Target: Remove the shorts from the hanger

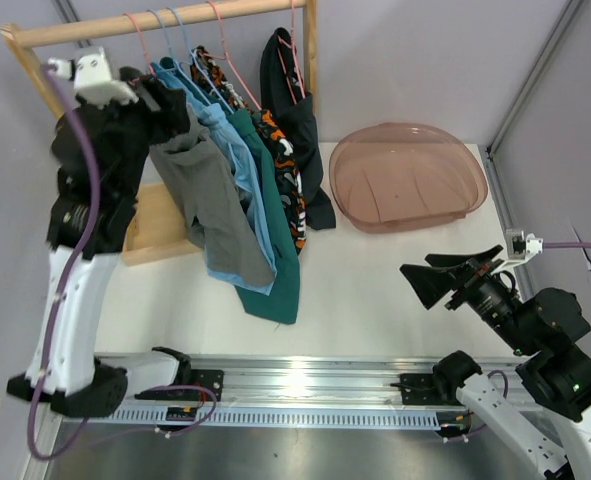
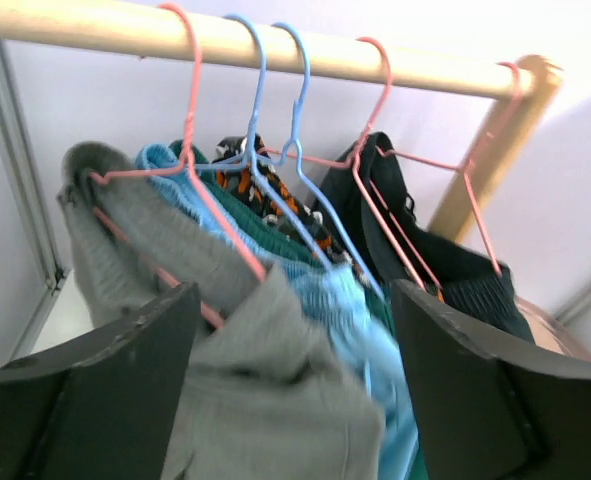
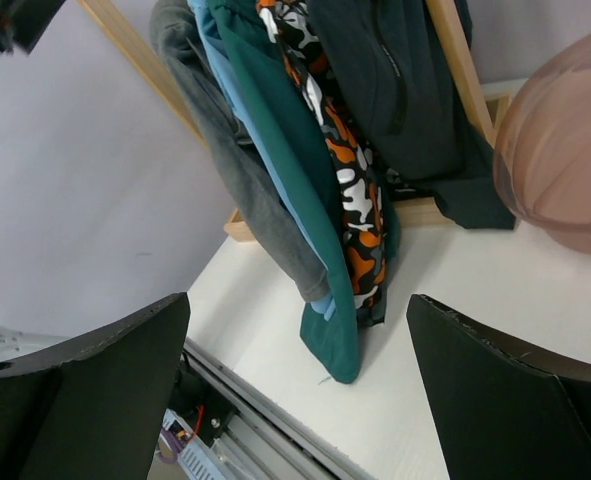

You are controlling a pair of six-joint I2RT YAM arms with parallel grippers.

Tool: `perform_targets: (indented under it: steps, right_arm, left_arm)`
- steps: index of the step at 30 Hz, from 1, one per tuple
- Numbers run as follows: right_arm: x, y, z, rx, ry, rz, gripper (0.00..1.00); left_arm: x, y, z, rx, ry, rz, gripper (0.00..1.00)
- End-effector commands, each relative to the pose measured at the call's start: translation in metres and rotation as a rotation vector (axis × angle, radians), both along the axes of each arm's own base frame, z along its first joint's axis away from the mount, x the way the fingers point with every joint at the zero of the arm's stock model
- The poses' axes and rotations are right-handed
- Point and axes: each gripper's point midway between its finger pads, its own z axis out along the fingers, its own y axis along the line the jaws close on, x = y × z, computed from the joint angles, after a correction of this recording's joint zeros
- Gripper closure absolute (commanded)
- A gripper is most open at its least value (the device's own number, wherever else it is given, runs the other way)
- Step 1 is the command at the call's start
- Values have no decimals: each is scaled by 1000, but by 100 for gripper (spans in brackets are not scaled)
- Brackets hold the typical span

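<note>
Currently: left pincer (image 2: pixel 290 340), jaws wide, holding nothing; left arm (image 1: pixel 70 290) reared upright, wrist just under the rail (image 2: pixel 275 45). Grey shorts (image 2: pixel 265 390) sit between and below its fingers (image 2: pixel 105 370), draped over the pink hanger (image 2: pixel 190 140) just ahead. Step, as judged: close on the cloth clear of the pink hanger, then draw it off sideways. Right pincer (image 3: pixel 297 330), jaws wide, high above the table, well apart from the grey shorts

Shorts (image 1: pixel 260 200) hang in a row on hangers (image 2: pixel 188 140) from the rail (image 2: pixel 105 25), back left of the table (image 1: pixel 375 295), tub (image 1: pixel 370 216) to their right. Left gripper (image 2: pixel 293 300) is up at the leftmost pair, right gripper (image 1: pixel 441 272) way off front right.
</note>
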Motion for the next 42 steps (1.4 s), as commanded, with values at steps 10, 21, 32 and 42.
perform_targets:
  steps: [10,21,32,42]
  right_arm:
    - [-13,-26,-8,-37,29,-85,1]
    - [-4,-22,-23,-52,68,-95,1]
    - [4,-21,-40,-58,99,-113,1]
    - [9,-19,-57,-77,124,-121,0]
  left_arm:
    - [105,47,-13,-174,73,139,50]
    - [144,47,-27,-243,67,-2,45]
    - [176,38,-44,-328,87,-104,53]
    - [185,33,-42,-349,76,-142,93]
